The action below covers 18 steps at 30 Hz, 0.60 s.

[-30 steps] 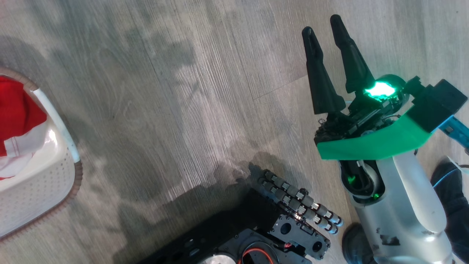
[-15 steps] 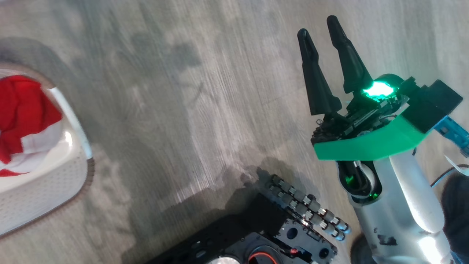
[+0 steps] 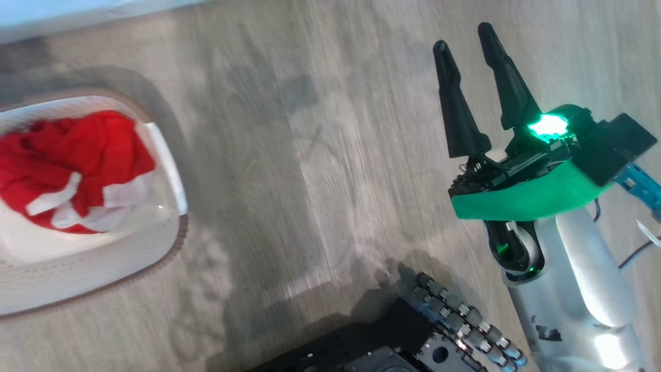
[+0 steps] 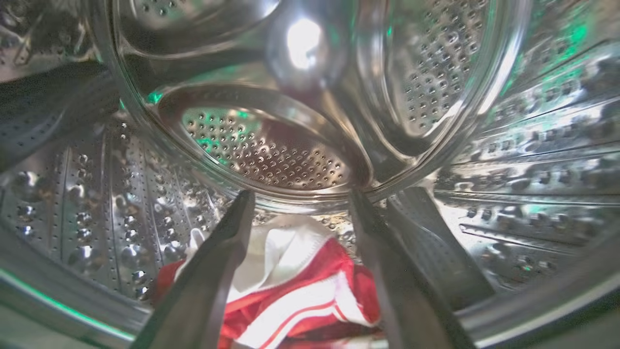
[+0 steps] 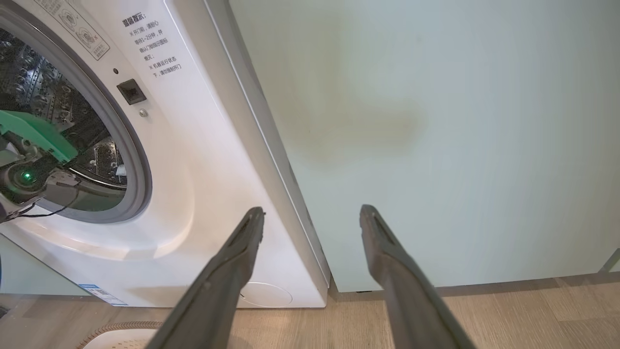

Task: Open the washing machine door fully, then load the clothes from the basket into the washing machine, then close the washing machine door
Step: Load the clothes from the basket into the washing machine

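The grey wood floor is lying wide and bare between the basket and the right arm, though the head view is showing it blurred. The basket is standing at the left, with its left side cut off by the picture's edge. The clothes are lying bunched inside it, red with white trim. The right gripper is hanging over the floor well apart from the basket, fingers spread and holding nothing.

In the left wrist view the left gripper is reaching inside the steel drum with its fingers wide apart. One red and white garment is lying on the drum's bottom below them, its lower part cut off — whether a finger is touching it I cannot tell.

The right wrist view is showing the washing machine cut off at the left, its round opening uncovered, with a green part of the left arm sitting in it. A pale teal cabinet is standing just beside the machine.
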### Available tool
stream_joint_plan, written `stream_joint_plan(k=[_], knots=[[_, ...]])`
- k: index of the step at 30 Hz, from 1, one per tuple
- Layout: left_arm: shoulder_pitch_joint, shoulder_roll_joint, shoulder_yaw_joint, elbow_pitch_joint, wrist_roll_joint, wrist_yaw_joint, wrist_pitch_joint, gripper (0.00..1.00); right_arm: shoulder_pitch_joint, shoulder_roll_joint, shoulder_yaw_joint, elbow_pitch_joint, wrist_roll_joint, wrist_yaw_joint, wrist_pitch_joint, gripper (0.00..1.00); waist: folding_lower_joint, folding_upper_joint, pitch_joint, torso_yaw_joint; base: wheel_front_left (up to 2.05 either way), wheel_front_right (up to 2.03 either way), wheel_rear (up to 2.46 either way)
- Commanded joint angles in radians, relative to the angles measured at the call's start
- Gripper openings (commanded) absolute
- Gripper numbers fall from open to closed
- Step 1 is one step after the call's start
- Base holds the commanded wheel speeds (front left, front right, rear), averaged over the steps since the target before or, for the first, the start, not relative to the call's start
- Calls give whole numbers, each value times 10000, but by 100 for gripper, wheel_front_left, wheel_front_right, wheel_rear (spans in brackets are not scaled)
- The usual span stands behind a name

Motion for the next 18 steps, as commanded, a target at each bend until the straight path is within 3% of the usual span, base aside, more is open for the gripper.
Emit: stream_joint_plan(k=[1, 7, 13, 18], knots=[[279, 308, 291, -603, -77, 102, -102, 100, 468, -16, 35, -238, -100, 0, -65, 100, 0, -1, -363, 350, 0, 0, 0], [2566, -243, 818, -3070, 35, 544, -253, 100, 674, -16, -166, -64, -429, 0, -65, 100, 0, -1, -945, 881, 0, 0, 0], [4899, -994, 1523, -5734, 908, 869, -261, 100, 790, -16, -331, 145, -786, 0, -65, 100, 0, -1, -1536, 1329, 0, 0, 0], [6229, -1602, 1878, -6744, 1580, 879, -262, 100, 916, -16, -472, 319, -1008, 0, -65, 100, 0, -1, -2032, 1594, 0, 0, 0]])
